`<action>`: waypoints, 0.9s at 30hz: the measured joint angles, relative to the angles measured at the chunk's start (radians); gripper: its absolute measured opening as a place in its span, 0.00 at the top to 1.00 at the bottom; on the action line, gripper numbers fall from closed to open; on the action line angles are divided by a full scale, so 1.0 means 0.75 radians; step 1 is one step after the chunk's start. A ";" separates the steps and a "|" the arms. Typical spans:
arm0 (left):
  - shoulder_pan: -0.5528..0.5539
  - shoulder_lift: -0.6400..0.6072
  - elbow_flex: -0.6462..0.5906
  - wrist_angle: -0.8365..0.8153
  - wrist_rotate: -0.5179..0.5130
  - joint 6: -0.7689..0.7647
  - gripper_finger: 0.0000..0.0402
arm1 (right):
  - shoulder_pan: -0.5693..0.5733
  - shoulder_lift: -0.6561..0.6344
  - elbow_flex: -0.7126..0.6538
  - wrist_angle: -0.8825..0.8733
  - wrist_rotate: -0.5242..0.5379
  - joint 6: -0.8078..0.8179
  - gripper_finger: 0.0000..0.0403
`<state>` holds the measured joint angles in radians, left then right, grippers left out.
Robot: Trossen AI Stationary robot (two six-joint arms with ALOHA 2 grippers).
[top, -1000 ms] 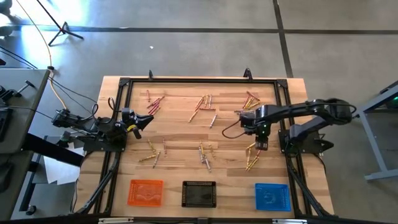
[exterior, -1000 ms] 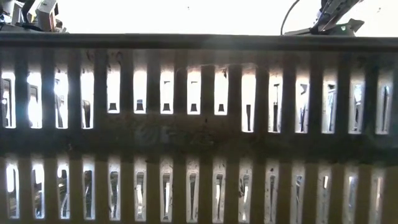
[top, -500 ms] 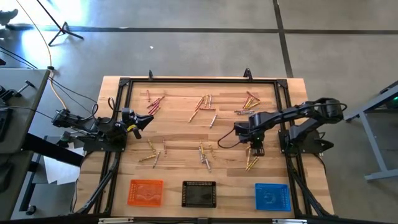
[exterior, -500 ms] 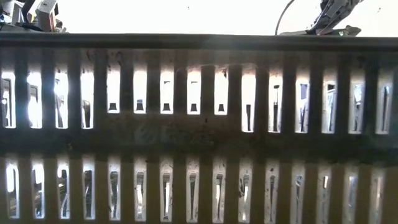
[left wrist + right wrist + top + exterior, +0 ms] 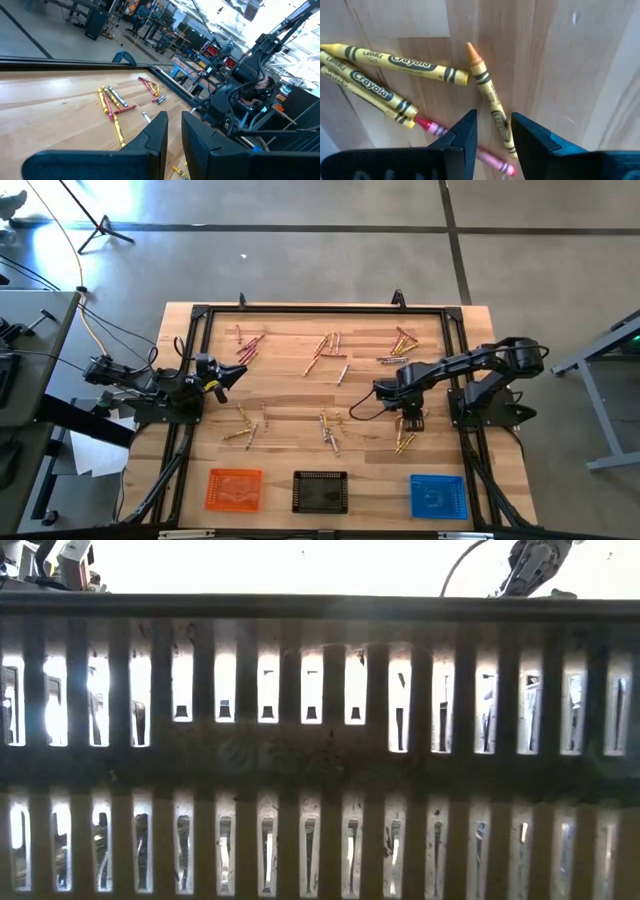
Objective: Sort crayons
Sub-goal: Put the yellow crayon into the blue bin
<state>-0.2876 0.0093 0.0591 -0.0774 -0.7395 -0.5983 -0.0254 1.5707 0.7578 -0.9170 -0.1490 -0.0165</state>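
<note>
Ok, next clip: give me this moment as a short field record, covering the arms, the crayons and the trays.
right gripper: open, lowered over a crayon cluster on the right side of the table
under its fingers: an orange-tipped yellow crayon and a pink crayon; nothing gripped
left gripper: waiting at the table's left edge, holding nothing
other crayons: scattered in small clusters on the wood
trays: orange tray, black tray, blue tray in a row along the near edge
sorted so far: no crayon visible in any tray

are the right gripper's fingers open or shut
Open: the right gripper shows a clear gap between its fingers, hovering empty over an orange-tipped crayon.
</note>
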 joint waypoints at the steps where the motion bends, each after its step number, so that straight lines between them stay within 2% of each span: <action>1: 0.000 0.000 0.000 0.000 0.000 0.000 0.89 | 0.000 0.011 0.001 0.001 0.005 0.002 0.74; 10: 0.000 0.000 0.000 0.000 0.000 0.000 0.89 | 0.001 0.037 0.000 0.051 0.023 0.162 0.75; 13: 0.000 0.000 0.000 0.000 0.000 0.000 0.89 | 0.001 0.037 0.000 0.060 0.024 0.227 0.81; 18: 0.000 0.000 0.000 0.000 0.000 0.000 0.89 | 0.000 0.038 0.002 0.055 0.020 0.321 0.97; 24: 0.000 0.000 0.000 0.000 0.000 0.000 0.89 | 0.001 0.033 0.017 0.027 0.034 0.443 0.96; 27: 0.000 0.000 0.000 0.000 0.000 0.000 0.89 | -0.002 0.033 0.072 -0.020 0.122 0.488 0.98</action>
<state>-0.2874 0.0093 0.0593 -0.0773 -0.7398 -0.5984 -0.0268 1.5951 0.8121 -0.9321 -0.0575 0.3493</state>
